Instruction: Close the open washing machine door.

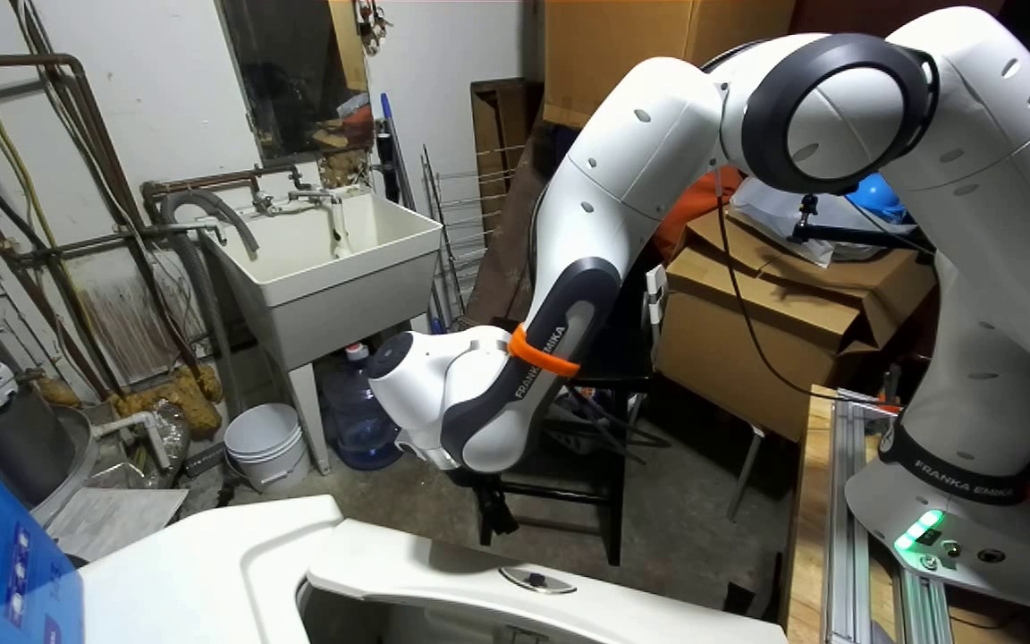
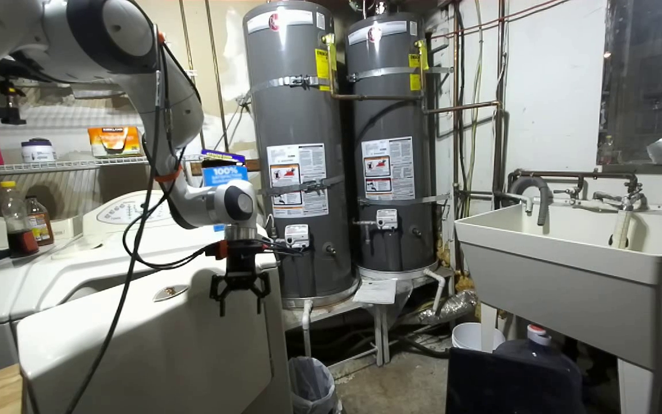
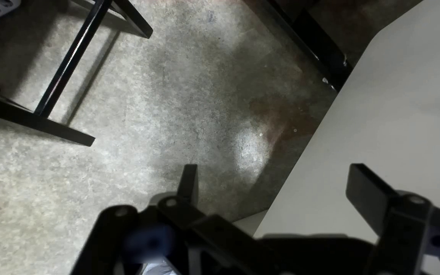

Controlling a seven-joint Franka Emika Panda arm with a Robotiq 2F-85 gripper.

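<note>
The big flat white-grey rounded-corner door (image 2: 164, 356) is standing ajar on the glossy white washing machine (image 1: 184, 581), and the black two-fingered gripper (image 2: 241, 312) hangs nose-down right by the door's outer face, spread wide. Honestly can't tell if they're touching.

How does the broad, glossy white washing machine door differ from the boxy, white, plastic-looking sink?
The door is a wide panel; the sink is a deep basin. The door bears an oval, silvery badge; the sink has a metal tap. The door stands open on the white washing machine; the sink stands on its own legs. Both look whitish.
</note>
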